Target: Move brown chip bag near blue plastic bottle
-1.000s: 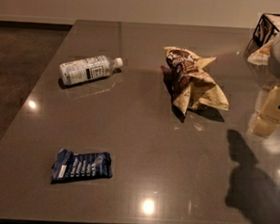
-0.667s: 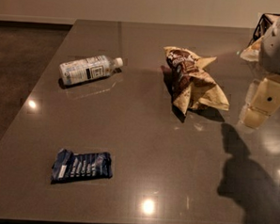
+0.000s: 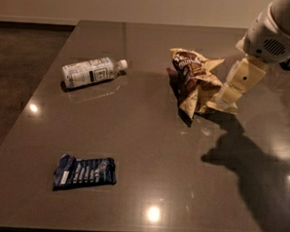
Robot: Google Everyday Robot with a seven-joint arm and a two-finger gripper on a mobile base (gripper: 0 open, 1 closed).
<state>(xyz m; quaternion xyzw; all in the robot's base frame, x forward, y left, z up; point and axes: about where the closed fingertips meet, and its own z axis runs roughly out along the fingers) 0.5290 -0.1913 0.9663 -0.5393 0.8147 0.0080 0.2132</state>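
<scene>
bag (image 3: 193, 79): crumpled, sitting on the counter (image 3: 144, 137)
gripper (image 3: 222, 105): high up over the bag's right edge; wide or narrow, honestly can't tell
bottle (image 3: 91, 72): on its side, well left of the bag, cap pointing toward the bag
packet (image 3: 84, 172): flat, dark blue, way off to the bag's front-left

Dim warm light, lamp glare spots on the table (image 3: 143, 152), the gripper (image 3: 222, 103) at right throwing a dark shadow.
</scene>
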